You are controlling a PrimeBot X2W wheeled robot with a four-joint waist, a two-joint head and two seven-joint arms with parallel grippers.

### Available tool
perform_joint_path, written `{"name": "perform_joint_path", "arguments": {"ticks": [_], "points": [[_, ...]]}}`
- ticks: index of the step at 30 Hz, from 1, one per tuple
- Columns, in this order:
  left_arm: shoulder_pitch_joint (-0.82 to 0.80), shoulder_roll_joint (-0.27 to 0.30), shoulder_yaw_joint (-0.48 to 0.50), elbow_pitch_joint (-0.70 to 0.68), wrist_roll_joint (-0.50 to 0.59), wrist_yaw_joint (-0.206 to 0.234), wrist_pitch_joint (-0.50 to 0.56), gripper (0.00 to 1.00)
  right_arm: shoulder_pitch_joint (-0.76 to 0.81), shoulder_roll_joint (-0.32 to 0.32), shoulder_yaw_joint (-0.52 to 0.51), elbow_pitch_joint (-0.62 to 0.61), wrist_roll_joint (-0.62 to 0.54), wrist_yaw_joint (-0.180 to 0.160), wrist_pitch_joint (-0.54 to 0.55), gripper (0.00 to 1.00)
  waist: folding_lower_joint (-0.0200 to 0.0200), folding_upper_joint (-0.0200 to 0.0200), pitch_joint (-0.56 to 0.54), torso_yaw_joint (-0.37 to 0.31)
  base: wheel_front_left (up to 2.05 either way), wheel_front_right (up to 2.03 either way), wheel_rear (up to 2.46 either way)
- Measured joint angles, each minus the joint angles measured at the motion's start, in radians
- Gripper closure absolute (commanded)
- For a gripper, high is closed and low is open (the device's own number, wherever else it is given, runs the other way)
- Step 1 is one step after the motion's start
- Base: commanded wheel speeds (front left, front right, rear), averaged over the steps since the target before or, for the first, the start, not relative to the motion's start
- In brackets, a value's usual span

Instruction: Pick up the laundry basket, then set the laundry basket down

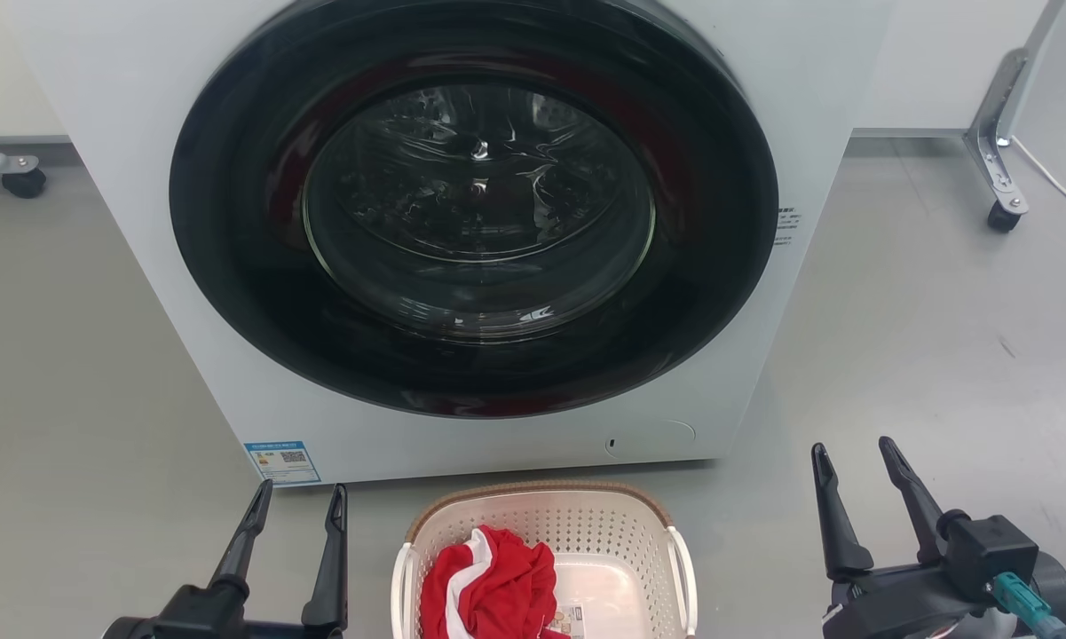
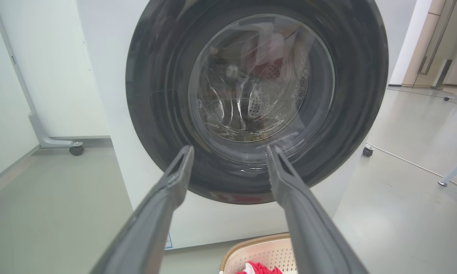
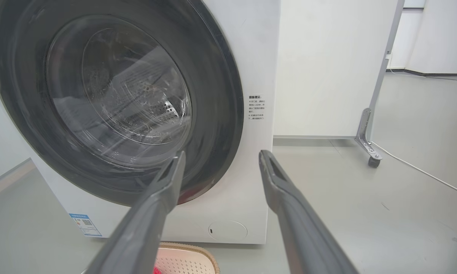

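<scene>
— As we look down from the head view, the laundry basket (image 1: 537, 487) sits on the floor (image 1: 923, 355) at the bottom centre of the frame, cut off by the lower edge, just in front of the washing machine (image 1: 124, 222).

— And we've got a red and white cloth (image 1: 488, 590) bunched in its left half, with a small label (image 1: 566, 617) on the base right beside it.

— Both white handles (image 1: 682, 568) are free. We see the left gripper (image 1: 302, 488) at the lower left, fingers parted and empty, standing clear of the basket.

— Same story opposite: the right gripper (image 1: 852, 445) at the lower right, fingers spread, holding nothing, well apart from the nearer handle.

— Over to the left wrist view, and we find the two dark fingers (image 2: 167, 198) framing the machine's round dark door (image 2: 251, 95), which is closed. The basket's brown rim peeks in at the bottom edge.

— From the right wrist view we catch just a corner of that rim, bottom left of centre, between the parted fingers.

— Further out in the head view, we note a blue sticker (image 1: 282, 461) on the machine's lower left corner, and wheeled legs (image 1: 998, 151) at the upper right and far upper left.
</scene>
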Motion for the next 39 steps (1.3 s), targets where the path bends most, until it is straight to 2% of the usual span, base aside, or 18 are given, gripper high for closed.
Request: {"name": "perform_joint_path", "arguments": {"ticks": [38,39], "points": [[0.044,-0.077,0.101,-0.048,0.085,0.001,0.109,0.00,0.073,0.024,-0.070,-0.081,-0.054,-0.009,0.000,0.00,0.0000,0.0001,0.004,0.007,0.00,0.00,0.00],[0.044,-0.078,0.102,-0.048,0.087,0.001,0.111,1.00,0.073,0.025,-0.071,-0.081,-0.054,-0.009,0.000,1.00,0.0001,0.0000,0.004,0.007,0.00,0.00,0.00]]}}
